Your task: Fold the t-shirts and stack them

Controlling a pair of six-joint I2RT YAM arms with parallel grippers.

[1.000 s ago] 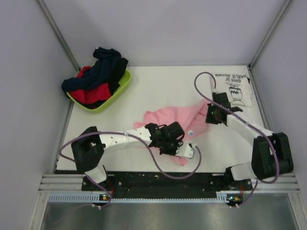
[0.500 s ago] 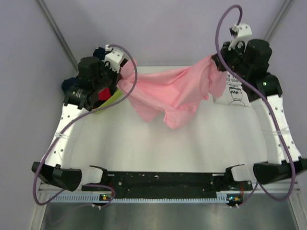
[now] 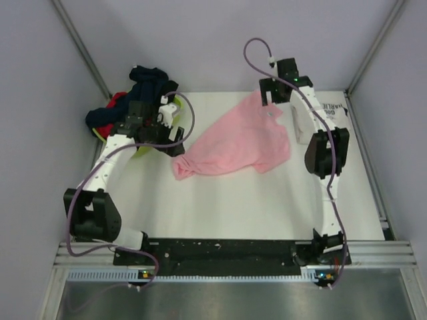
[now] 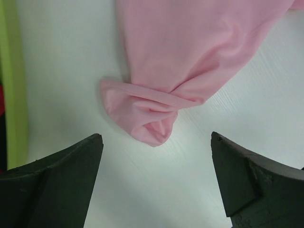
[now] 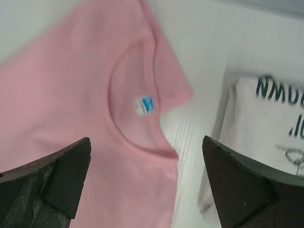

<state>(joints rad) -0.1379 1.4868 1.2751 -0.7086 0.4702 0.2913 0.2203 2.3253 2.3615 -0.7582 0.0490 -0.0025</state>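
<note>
Pink cloth, the plain t-shirt, lies spread flat on the white table, running from its collar at the far right to a bunched, rolled corner at the left. The left gripper hangs over that corner with its fingers wide apart, gripping nothing. The right gripper is likewise spread, over the collar. The white lettered t-shirt lies at the far right, just beside the pink one. The lime-green basket sits at the far left.
</note>
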